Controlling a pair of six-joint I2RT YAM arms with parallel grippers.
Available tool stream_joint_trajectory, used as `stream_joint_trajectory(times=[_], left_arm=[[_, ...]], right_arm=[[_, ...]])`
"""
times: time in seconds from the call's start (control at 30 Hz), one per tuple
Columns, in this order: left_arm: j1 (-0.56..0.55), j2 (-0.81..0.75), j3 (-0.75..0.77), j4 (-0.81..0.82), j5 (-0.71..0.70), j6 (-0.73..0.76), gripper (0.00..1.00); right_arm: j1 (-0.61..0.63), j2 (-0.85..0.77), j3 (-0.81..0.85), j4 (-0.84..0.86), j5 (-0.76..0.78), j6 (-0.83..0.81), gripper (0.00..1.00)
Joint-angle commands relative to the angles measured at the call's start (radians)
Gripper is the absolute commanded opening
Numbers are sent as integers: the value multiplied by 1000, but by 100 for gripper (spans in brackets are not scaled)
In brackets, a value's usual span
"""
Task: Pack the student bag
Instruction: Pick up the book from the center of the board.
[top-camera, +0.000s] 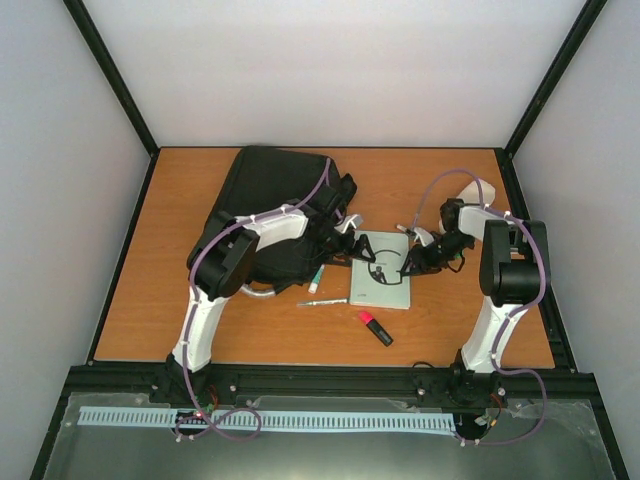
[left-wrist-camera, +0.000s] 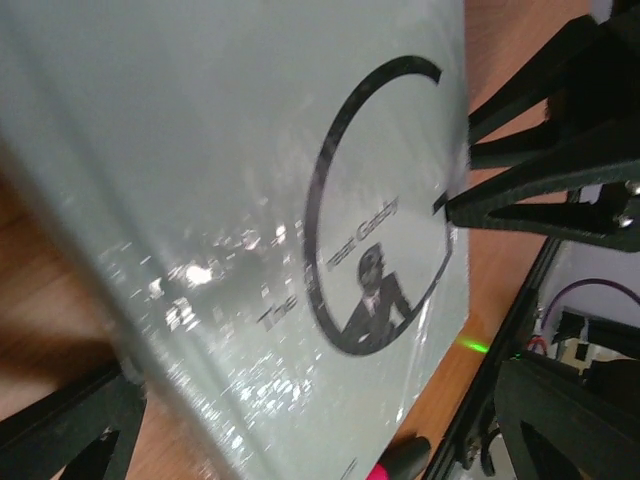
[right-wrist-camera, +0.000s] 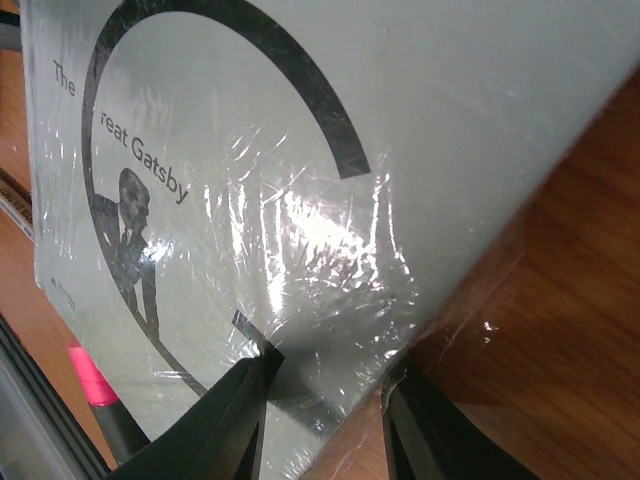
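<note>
Wooden table (top-camera: 150, 300): student bag (top-camera: 270, 195) behind left fingers (top-camera: 345, 232); both fingers' spread around book (top-camera: 383, 272) unclear.

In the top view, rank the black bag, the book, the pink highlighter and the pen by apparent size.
1. student bag, largest though partly hidden by the left arm.
2. book.
3. and 4. pink highlighter and pen: too alike to rank; the highlighter is thicker, the pen thinner.
</note>
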Motion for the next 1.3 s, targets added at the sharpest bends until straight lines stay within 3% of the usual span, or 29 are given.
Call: stream_joint_trajectory(times=[0.0,0.37,0.8,1.03,1.27], left_arm=[[-25,76,-19,52,31,-115,99],[-31,13,71,174,228,-133,92],[-11,12,95,222,347,-173,60],[-11,17,107,251,412,-199,48],[-11,24,109,230,396,-192,19]], right_arm=[[14,53,-65,51,31,9,34],[15,80,-31,39,4,15,35],[15,31,-35,31,2,9,38],[16,15,-35,31,-19,6,40],[16,9,-30,28,-27,9,40]])
